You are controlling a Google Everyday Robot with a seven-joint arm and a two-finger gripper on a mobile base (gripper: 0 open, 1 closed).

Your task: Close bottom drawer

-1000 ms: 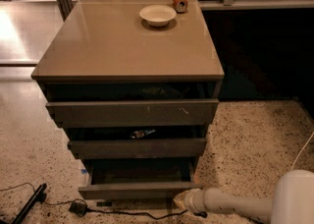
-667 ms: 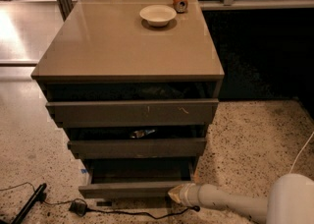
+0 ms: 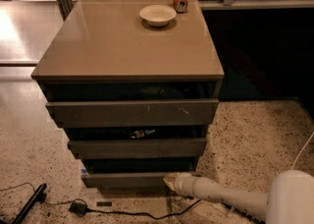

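The bottom drawer [image 3: 127, 179] is the lowest and narrowest of three dark grey-brown fronts on the cabinet [image 3: 127, 46]. It stands out a little, with a dark gap above its plain front. My gripper [image 3: 169, 181] is low at the right part of that front, its tip against the panel. The white arm [image 3: 221, 196] reaches in from the lower right.
The middle drawer [image 3: 137, 148] and the scratched top drawer [image 3: 132, 112] also stand slightly open. A white bowl [image 3: 157, 14] and an orange can [image 3: 179, 0] sit on the cabinet top. A black cable [image 3: 122, 213] and a dark rod [image 3: 29, 203] lie on the speckled floor in front.
My gripper has moved left and up to the bottom drawer's front. That front now sits further back under the middle drawer.
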